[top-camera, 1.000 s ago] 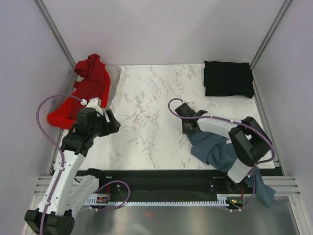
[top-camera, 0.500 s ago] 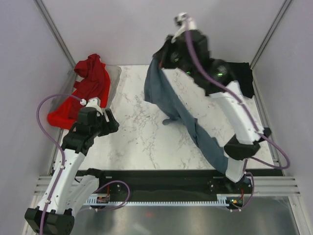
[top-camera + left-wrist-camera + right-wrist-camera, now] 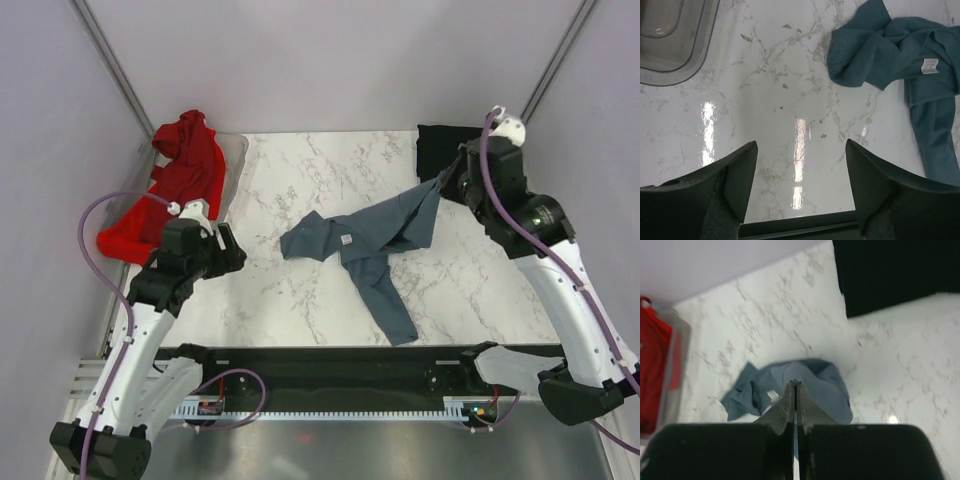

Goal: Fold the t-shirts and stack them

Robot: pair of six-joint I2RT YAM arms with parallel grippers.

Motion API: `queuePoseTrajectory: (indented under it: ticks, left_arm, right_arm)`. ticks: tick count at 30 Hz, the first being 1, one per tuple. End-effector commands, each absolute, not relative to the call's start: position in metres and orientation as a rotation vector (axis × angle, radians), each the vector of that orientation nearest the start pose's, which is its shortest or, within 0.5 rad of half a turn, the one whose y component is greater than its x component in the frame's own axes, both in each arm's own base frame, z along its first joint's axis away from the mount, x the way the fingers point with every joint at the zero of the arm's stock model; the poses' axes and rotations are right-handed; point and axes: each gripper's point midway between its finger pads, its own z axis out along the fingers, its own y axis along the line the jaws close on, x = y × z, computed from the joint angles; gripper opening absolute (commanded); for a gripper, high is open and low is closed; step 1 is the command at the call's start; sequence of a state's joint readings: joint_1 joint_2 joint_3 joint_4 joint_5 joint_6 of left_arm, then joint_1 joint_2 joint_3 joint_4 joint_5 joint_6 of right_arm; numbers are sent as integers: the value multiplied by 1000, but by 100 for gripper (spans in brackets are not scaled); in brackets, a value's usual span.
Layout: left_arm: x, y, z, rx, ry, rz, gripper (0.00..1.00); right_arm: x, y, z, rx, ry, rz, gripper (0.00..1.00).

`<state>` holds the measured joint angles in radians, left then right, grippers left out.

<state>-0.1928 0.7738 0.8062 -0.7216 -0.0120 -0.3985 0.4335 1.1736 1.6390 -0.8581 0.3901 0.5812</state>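
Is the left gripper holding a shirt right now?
No, the left gripper is open and empty; the blue-grey shirt lies apart from it.

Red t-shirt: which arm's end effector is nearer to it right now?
Left. The left end effector hangs open beside the red t-shirt; the right end effector is across the table, shut on the blue-grey t-shirt by the black t-shirt.

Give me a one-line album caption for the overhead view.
Right gripper holds one edge of the blue-grey t-shirt sprawled on the marble table; left gripper hovers open nearby.
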Motion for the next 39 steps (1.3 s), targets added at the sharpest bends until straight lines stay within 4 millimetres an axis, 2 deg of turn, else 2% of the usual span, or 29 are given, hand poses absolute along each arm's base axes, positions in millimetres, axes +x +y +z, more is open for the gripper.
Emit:
queuePoseTrajectory:
  ticks: [1, 2, 4, 5, 6, 8, 9, 10, 12, 13, 14, 16, 17, 18, 20, 21, 25, 27, 28, 29, 32, 33, 34, 35, 36, 37, 38, 39]
  left_arm:
    - [241, -84, 174, -185, 2284, -412, 78]
    - [242, -87, 171, -188, 2295, -419, 78]
    - [242, -106, 161, -180, 2339, -473, 78]
    - [249, -115, 161, -176, 2322, -499, 78]
    - [250, -123, 150, -175, 2356, -509, 78]
    - [254, -140, 141, -186, 2375, -538, 78]
    - [263, -147, 141, -190, 2357, -551, 77]
    - [267, -153, 125, -208, 2409, -538, 77]
    - [284, -165, 122, -221, 2391, -555, 77]
    - [291, -169, 107, -244, 2425, -538, 76]
    - [298, -171, 101, -256, 2426, -531, 76]
    - [319, -181, 101, -259, 2381, -546, 76]
    - [323, -183, 77, -257, 2436, -513, 76]
    - [332, -187, 76, -254, 2437, -511, 76]
    - [343, -191, 59, -240, 2467, -486, 74]
    - [349, -196, 45, -238, 2496, -475, 73]
    - [364, -207, 36, -239, 2473, -506, 72]
    - [373, -211, 38, -237, 2456, -513, 67]
    - [377, -211, 38, -232, 2452, -502, 59]
    - [379, -213, 39, -226, 2449, -504, 33]
    - [386, -220, 60, -191, 2437, -532, 2]
    - [387, -219, 71, -187, 2421, -528, 2]
    - [388, -217, 96, -187, 2377, -537, 2]
    - [386, -215, 115, -180, 2356, -539, 2]
    - [386, -210, 139, -181, 2328, -517, 2]
    - [384, -202, 181, -163, 2243, -508, 2]
    - [382, -197, 206, -156, 2200, -501, 2]
    - [381, -187, 244, -141, 2148, -463, 2]
  right_arm:
    - [304, 97, 366, 412, 1937, 327, 0]
    - [302, 99, 349, 406, 1969, 330, 0]
    - [296, 111, 347, 368, 1963, 421, 0]
    - [294, 115, 335, 353, 1985, 438, 0]
    - [293, 118, 333, 343, 1986, 457, 0]
    - [288, 122, 324, 323, 2010, 482, 0]
    - [287, 123, 323, 315, 2014, 491, 0]
    - [283, 126, 322, 295, 2021, 508, 0]
    - [279, 128, 318, 280, 2030, 523, 0]
    - [275, 127, 320, 271, 2022, 533, 0]
    - [273, 127, 317, 266, 2028, 534, 0]
    - [268, 126, 319, 257, 2018, 543, 0]
    - [266, 126, 315, 247, 2026, 542, 0]
    - [265, 125, 314, 243, 2026, 542, 0]
    - [261, 124, 313, 233, 2027, 540, 0]
    - [259, 125, 312, 224, 2033, 543, 0]
    - [255, 123, 304, 211, 2044, 534, 0]
    - [253, 122, 297, 207, 2058, 528, 0]
    - [253, 121, 295, 211, 2060, 525, 0]
    - [252, 121, 292, 211, 2066, 520, 0]
    - [252, 119, 291, 204, 2067, 504, 0]
    - [252, 118, 292, 206, 2066, 502, 0]
    - [252, 118, 294, 198, 2064, 497, 0]
    - [253, 117, 308, 196, 2037, 502, 0]
    - [253, 116, 311, 192, 2041, 491, 0]
    - [253, 115, 334, 181, 1994, 496, 0]
    - [252, 114, 345, 169, 1978, 500, 0]
    - [253, 115, 353, 156, 1971, 500, 0]
